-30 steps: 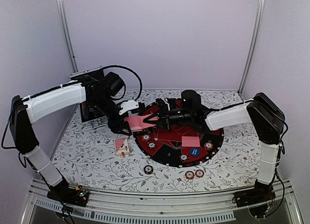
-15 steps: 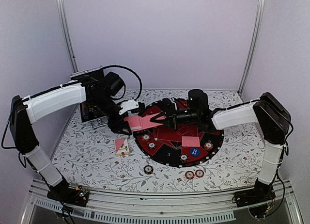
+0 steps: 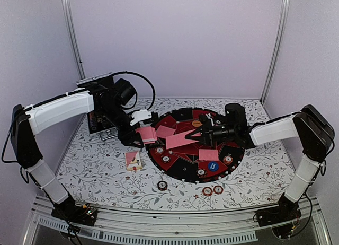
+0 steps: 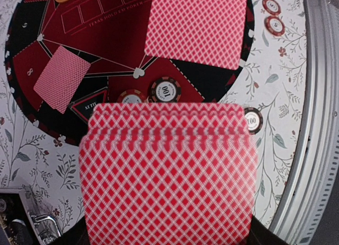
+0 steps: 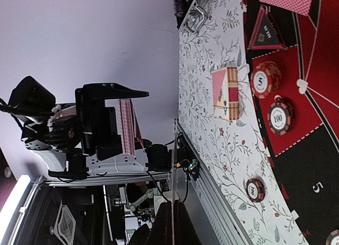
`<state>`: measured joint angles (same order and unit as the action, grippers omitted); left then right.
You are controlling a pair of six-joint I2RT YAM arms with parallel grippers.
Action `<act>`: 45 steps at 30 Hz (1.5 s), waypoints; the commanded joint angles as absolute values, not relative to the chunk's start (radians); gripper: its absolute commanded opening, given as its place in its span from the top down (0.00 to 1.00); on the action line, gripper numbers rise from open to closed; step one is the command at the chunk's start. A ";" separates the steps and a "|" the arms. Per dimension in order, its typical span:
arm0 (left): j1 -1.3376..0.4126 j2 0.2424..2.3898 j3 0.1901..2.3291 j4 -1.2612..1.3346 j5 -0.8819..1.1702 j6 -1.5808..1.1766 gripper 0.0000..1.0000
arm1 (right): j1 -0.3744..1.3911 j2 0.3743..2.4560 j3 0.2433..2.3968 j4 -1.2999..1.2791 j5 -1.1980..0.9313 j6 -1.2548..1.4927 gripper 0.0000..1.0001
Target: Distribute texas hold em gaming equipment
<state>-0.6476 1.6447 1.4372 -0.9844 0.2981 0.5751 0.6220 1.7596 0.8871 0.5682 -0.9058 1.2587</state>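
The left hand (image 3: 140, 138) is clamped on a deck (image 4: 167, 171) of pink-backed cards and holds it above the surface (image 3: 106, 176), just off the left rim of the round black-and-red mat (image 3: 185, 161). The patterned backs face its wrist camera, and the top edges are slightly staggered. The right hand (image 3: 201, 134) reaches in from the right over the mat, pinched narrow on the right end of a single card (image 3: 180, 141). That card hangs back up over the middle of the mat, between the two hands and apart from the deck. In the right wrist view it shows only as a thin edge between the dark fingers (image 5: 161, 229). Two more cards lie back up on the mat, one near the deck on the left (image 3: 166, 131) and one on the near right (image 3: 208, 154). A blue disc (image 3: 213, 165) lies just beside the right one. An orange disc (image 3: 196, 124) lies toward the mat's far side. Four chips sit on the mat: two under the deck's near side (image 3: 159, 149) (image 3: 166, 158), one at the near rim (image 3: 201, 172) and one at the right (image 3: 228, 159). On the surface in front of the mat lie a lone chip (image 3: 162, 185) and a pair (image 3: 212, 190) side by side. A small pink-and-white pack (image 3: 133, 159) lies left of the mat, and a black case (image 3: 98, 120) stands at the far left.
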 commanded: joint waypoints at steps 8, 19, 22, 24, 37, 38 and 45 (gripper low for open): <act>-0.641 1.631 1.455 -0.985 0.311 0.577 1.00 | 0.663 1.764 0.931 0.612 -0.910 1.262 1.00; -0.641 1.618 1.443 -0.987 0.316 0.579 1.00 | 0.590 1.710 0.752 0.545 -0.897 1.186 1.00; -0.641 1.621 1.440 -0.987 0.314 0.579 1.00 | 0.590 1.690 0.751 0.534 -0.902 1.183 1.00; -0.642 1.623 1.440 -0.986 0.315 0.578 1.00 | 0.585 1.685 0.761 0.499 -0.899 1.168 1.00; -0.641 1.615 1.430 -0.979 0.319 0.581 1.00 | 0.657 1.715 0.889 0.504 -0.893 1.196 1.00; -0.641 1.616 1.430 -0.979 0.318 0.581 1.00 | 0.671 1.729 0.915 0.493 -0.889 1.187 1.00; -0.640 1.607 1.432 -0.986 0.315 0.578 1.00 | 0.788 1.966 1.075 0.469 -0.880 1.178 1.00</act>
